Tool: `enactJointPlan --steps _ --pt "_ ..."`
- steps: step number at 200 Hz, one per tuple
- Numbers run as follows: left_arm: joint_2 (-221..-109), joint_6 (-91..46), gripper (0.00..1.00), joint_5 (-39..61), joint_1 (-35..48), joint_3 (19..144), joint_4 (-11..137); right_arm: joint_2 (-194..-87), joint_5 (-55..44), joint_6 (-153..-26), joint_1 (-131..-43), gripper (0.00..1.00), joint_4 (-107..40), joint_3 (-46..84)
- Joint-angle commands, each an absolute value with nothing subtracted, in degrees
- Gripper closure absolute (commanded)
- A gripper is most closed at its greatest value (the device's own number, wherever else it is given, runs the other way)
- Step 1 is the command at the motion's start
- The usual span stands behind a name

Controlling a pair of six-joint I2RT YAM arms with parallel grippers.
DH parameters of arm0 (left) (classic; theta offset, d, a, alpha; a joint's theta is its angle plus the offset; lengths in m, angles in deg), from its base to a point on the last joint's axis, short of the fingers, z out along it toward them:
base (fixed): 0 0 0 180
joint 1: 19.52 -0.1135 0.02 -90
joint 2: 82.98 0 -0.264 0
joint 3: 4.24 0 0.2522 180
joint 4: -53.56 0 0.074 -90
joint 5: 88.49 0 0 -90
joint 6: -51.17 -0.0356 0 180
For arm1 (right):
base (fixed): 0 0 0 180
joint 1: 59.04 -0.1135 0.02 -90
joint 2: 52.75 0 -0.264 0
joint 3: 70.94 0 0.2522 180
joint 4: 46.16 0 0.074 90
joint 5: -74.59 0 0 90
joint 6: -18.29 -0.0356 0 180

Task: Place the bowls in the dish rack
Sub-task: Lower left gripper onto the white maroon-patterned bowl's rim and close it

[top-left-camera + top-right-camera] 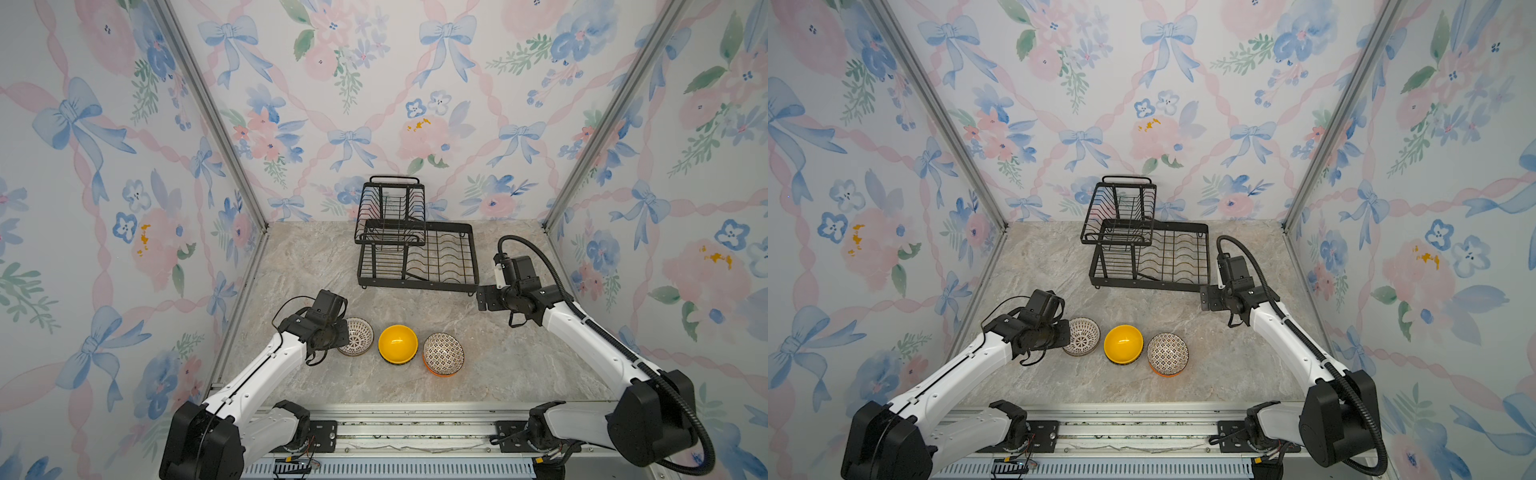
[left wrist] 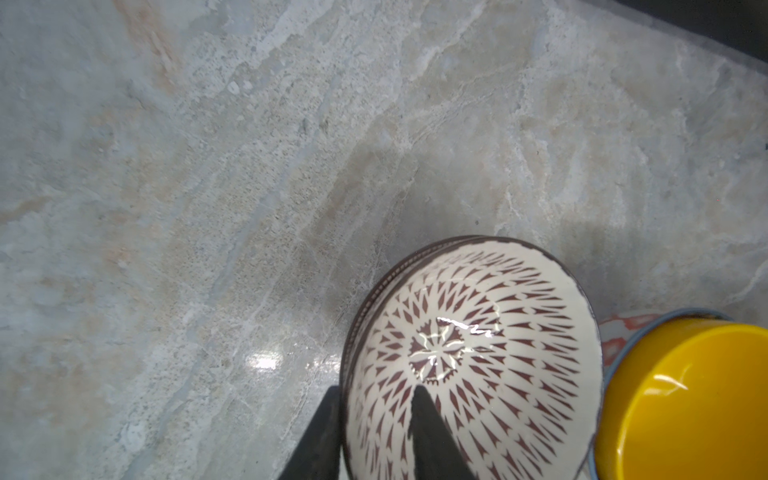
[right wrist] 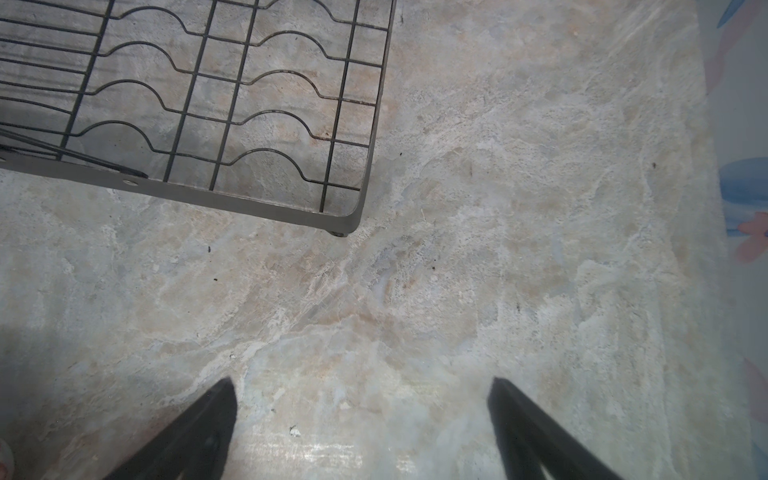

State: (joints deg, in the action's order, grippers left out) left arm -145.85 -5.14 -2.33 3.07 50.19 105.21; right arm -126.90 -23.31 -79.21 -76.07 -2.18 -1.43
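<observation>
Nearest the robot, the bowls are set in a row across the worktop (image 1: 498, 365). At the left end of the row, the white bowl with the dark spoked pattern (image 2: 469, 353) is met by the left jaws, which are set astride its rim. One finger (image 2: 320, 436) is seen outside the wall and the other finger (image 2: 432, 432) inside the hollow, so the wall lies between them. The jaws stand a little apart; whether the wall is already pinched cannot be told. As the bowl is round, no long axis is offered, and only the rim passing crosswise between the jaws matters.

Just beside it, the yellow bowl (image 1: 397, 344) is nested in a blue-rimmed bowl (image 2: 675, 311). Next along, the white bowl with the fine dark pattern (image 1: 443, 352) is seated in the orange bowl (image 1: 440, 372). None is yet in the rack.

Farther back, the right jaws are held wide apart and empty over bare worktop, just beside the near right corner of the dish rack (image 1: 415, 286). The rack is placed beyond and to the right of the spoked bowl, with its flat tray (image 1: 475, 257) nearer and its raised basket (image 1: 390, 242) behind. The left arm is judged nearer this bowl, so a lift and a carry forward and rightward over the tray's front rim are called for.
</observation>
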Motion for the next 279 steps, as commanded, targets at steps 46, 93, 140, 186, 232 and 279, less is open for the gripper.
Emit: enactJointPlan --steps 46,93,140,186,232,279 --pt "-147.01 -4.90 0.88 -2.62 4.13 50.00 106.43 -126.16 -23.40 -79.68 -76.15 0.03 -3.10 -2.59" --pt "-146.61 -4.73 1.00 -2.82 4.12 50.20 106.78 -126.45 -23.23 -79.67 -76.07 0.03 -3.22 -2.40" --pt "-145.67 -4.82 1.00 -2.78 4.12 50.50 107.44 -126.44 -23.01 -79.70 -76.09 0.03 -3.13 -2.20" --pt "-144.17 -5.24 1.00 -3.41 4.12 51.21 108.49 -126.41 -22.57 -79.79 -76.09 0.03 -3.12 -2.24" --pt "-143.43 -5.49 1.00 -3.96 4.17 53.80 109.24 -126.39 -22.35 -79.70 -76.08 0.03 -3.03 -2.06" --pt "-143.42 -5.91 1.00 -4.14 4.15 54.64 109.24 -126.25 -22.18 -79.62 -76.09 0.03 -3.04 -2.07"
